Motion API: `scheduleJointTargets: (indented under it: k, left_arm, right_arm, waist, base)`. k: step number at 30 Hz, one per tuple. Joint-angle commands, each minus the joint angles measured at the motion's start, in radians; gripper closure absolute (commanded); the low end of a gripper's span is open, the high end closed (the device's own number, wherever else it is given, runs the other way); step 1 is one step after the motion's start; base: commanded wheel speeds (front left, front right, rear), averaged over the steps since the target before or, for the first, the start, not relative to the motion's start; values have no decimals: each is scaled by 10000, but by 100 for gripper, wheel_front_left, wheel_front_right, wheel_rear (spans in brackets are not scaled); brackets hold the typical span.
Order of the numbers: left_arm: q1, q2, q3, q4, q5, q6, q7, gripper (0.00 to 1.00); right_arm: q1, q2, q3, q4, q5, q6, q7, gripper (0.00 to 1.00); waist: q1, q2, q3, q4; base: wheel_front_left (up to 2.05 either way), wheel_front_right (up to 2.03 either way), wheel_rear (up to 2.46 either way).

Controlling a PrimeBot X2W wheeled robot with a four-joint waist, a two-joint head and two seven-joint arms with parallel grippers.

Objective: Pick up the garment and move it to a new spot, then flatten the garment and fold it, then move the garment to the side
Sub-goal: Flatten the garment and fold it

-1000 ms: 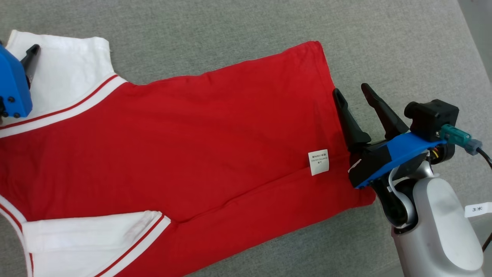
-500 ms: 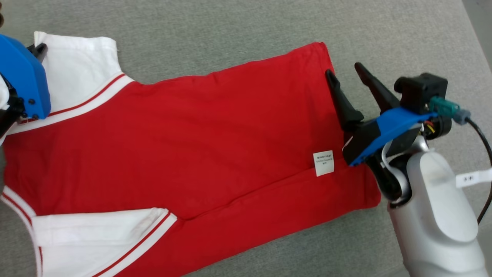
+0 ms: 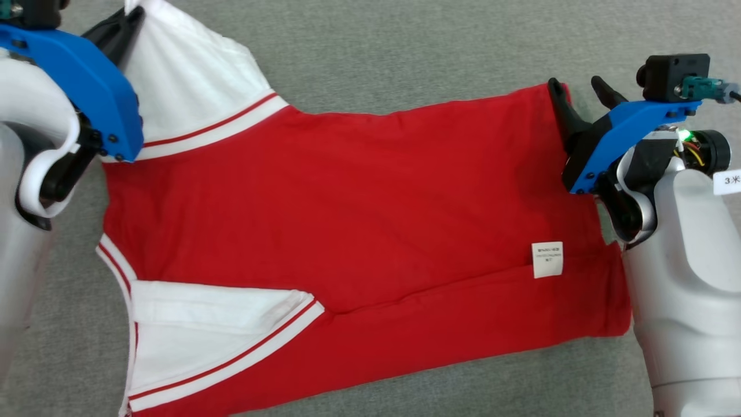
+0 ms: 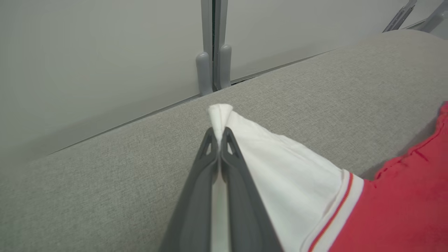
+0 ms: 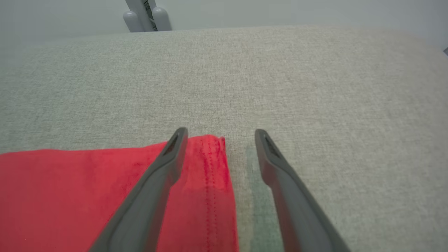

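Nearest the robot, on the grey pad, the red shirt lies spread flat, with its near sleeve white at the left and a white label toward the right. Farther out, the right gripper stands wide open and holds nothing, its fingers straddling the shirt's far right hem corner. At the far left, the left gripper is pinched tight on the tip of the far sleeve, which is drawn up into a peak.

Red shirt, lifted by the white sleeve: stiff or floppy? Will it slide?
Likely floppy: the white sleeve bunches to a peak in the shut left pincer, so the shirt should drape. Probably light; it lies thin and flat. The woven grey surface may drag on it.
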Motion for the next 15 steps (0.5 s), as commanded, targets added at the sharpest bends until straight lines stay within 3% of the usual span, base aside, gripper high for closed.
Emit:
scheduleJointTargets:
  k: [1,3,4,5,6,8,15]
  left_arm:
    - [-7,-28,-77,-118,-66,-54,-78,100]
    - [85,-82,-160,-257,-80,-67,-134,100]
    - [128,-100,-204,-315,-102,-68,-169,100]
    - [162,-116,-252,-371,-136,-79,-196,100]
    - [178,-128,-288,-408,-155,-87,-228,100]
    - [239,-161,-343,-453,-167,-93,-322,100]
    - [631,-175,-424,-538,-392,-119,-899,100]
  right_arm:
    - [-264,-70,-77,238,-116,1,72,0]
    - [-472,-43,-197,694,-152,1,244,1]
    - [-586,-10,-254,888,-94,1,310,24]
    - [-687,16,-270,1087,-55,1,431,56]
    - [-751,29,-271,1269,-68,1,532,66]
    - [-857,19,-337,1546,-167,1,588,100]
    - [-853,33,-288,1764,-436,1,-370,100]
  waist:
    - [0,0,54,139]
    - [0,0,46,260]
    - [0,0,38,303]
    - [0,0,26,340]
    - [0,0,5,368]
    - [0,0,-63,407]
    - [0,0,-628,460]
  base:
    - [0,0,0]
    - [0,0,0]
    - [0,0,0]
    - [0,0,0]
    - [0,0,0]
    - [0,0,0]
    - [0,0,0]
